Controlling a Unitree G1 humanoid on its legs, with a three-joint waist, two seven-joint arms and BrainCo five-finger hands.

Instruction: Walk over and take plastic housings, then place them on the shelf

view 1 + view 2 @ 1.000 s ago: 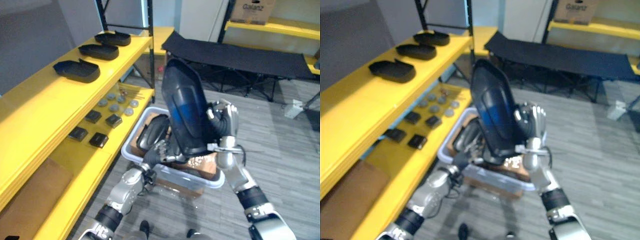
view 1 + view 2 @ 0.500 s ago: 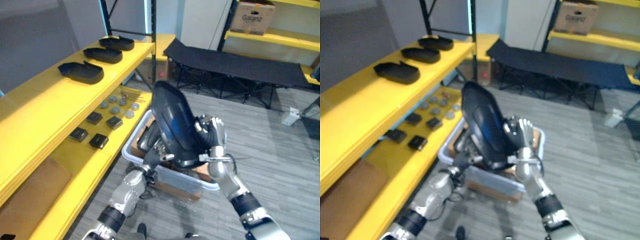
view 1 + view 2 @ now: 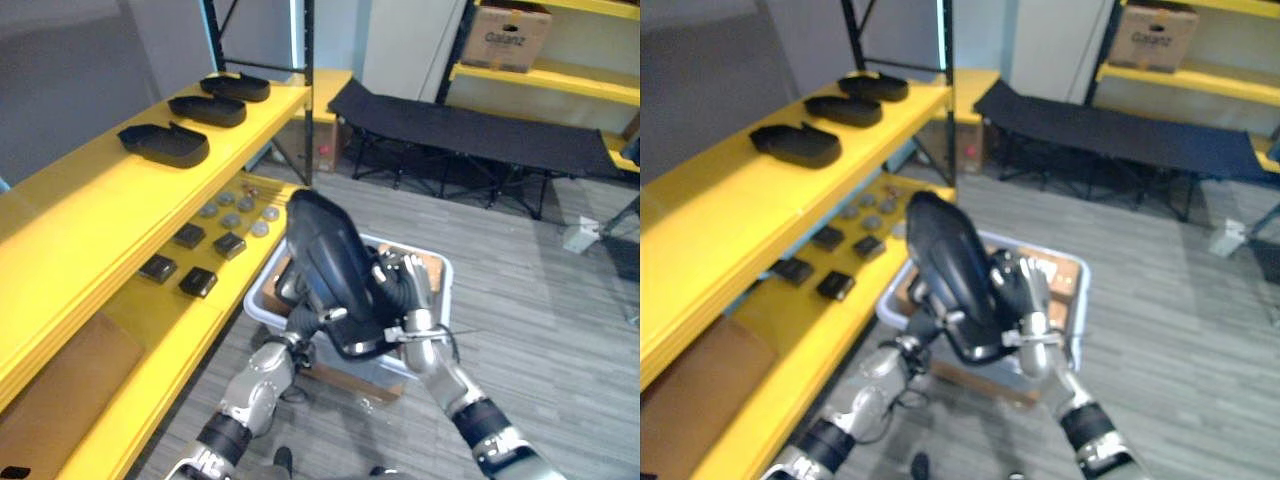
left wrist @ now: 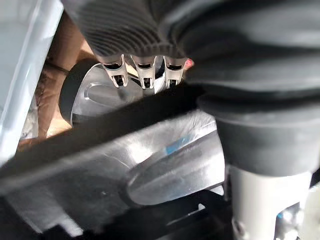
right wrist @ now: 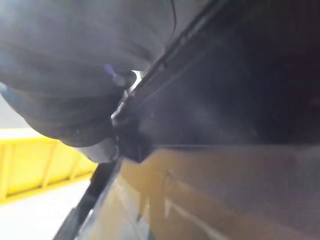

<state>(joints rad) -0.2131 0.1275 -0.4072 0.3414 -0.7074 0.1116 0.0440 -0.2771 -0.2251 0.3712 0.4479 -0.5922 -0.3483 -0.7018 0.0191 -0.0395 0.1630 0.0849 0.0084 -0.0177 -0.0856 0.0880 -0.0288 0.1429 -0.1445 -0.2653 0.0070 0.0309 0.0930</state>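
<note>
A large black plastic housing [image 3: 330, 265] is held upright over the white bin [image 3: 436, 266], tilted a little to the left. My right hand [image 3: 408, 296] is shut on its right edge, fingers curled round the rim. My left hand [image 3: 308, 322] is at the housing's lower edge, where the rim [image 4: 150, 160] covers its fingers. Another dark housing [image 3: 289, 283] lies in the bin behind the held one. Three black housings [image 3: 165, 145] [image 3: 208, 108] [image 3: 236, 86] lie in a row on the yellow top shelf [image 3: 90, 215] at the left.
The lower yellow shelf holds small black blocks [image 3: 190, 236] and grey discs [image 3: 236, 211]. A black folding cot [image 3: 480, 125] stands behind the bin. A cardboard box [image 3: 505, 38] sits on a far yellow rack. Grey plank floor lies open to the right.
The housing has come down and to the left in my right hand, now lower over the bin. The camera has also tipped up slightly.
</note>
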